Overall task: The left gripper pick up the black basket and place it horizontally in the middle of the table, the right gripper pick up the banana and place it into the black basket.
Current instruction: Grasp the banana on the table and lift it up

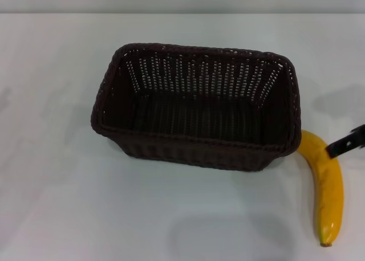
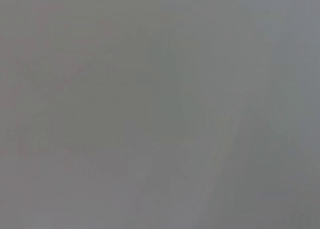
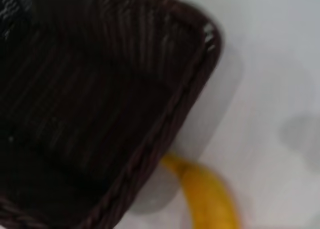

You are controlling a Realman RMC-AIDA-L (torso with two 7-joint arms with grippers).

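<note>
The black basket stands upright and empty in the middle of the white table, its long side running left to right. The yellow banana lies on the table just right of the basket's front right corner. My right gripper shows as a black finger at the right edge of the head view, just above the banana's upper part. The right wrist view shows the basket's corner and the banana beside it. My left gripper is out of view; the left wrist view shows only plain grey.
The table's far edge meets a grey wall at the back. Bare white tabletop lies to the left of the basket and in front of it.
</note>
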